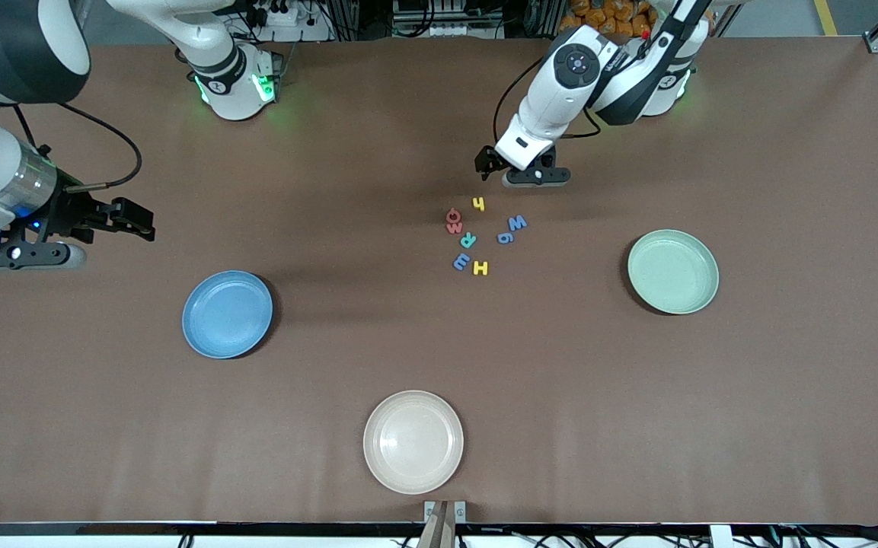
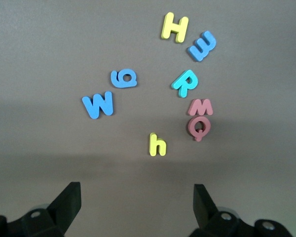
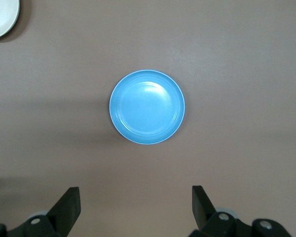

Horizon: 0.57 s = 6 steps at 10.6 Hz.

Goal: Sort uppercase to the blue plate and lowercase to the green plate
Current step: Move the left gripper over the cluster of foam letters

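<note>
Eight foam letters lie mid-table: yellow h (image 1: 478, 204), red Q (image 1: 454, 215), red w (image 1: 454, 227), teal R (image 1: 468, 240), blue W (image 1: 517, 223), blue g (image 1: 506, 237), blue e/m piece (image 1: 461, 262), yellow H (image 1: 480, 267). My left gripper (image 1: 536, 181) hovers open and empty beside the cluster, toward the robot bases; its wrist view shows h (image 2: 157, 145), Q (image 2: 197, 126), W (image 2: 97, 104), R (image 2: 185, 83). The blue plate (image 1: 227, 313) and green plate (image 1: 672, 272) are empty. My right gripper (image 1: 23, 257) waits open at the right arm's end, seeing the blue plate (image 3: 147, 107).
A beige plate (image 1: 413, 441) sits near the table's front edge, nearer the front camera than the letters; its edge also shows in the right wrist view (image 3: 2, 17). Brown table surface lies between the letters and each plate.
</note>
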Tool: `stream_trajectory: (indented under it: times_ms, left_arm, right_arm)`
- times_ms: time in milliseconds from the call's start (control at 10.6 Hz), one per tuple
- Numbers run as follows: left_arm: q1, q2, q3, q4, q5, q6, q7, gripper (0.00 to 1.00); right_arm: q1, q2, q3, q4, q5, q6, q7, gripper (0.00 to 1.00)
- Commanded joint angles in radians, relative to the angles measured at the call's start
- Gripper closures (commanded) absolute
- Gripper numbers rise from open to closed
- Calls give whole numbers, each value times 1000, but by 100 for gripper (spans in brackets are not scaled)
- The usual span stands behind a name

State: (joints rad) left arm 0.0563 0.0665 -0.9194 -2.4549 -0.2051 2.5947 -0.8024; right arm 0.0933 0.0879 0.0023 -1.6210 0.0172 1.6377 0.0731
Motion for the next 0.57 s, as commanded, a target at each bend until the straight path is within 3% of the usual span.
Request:
stream_trajectory:
  times_ms: [0, 472]
  left_arm:
    - [2, 38, -1, 19, 91, 13, -70, 0]
    - [63, 45, 5, 45, 131, -18, -32, 0]
  right_arm:
    - [0, 6, -1, -4, 3, 7, 16, 0]
    - [-6, 13, -1, -2, 4, 17, 16, 0]
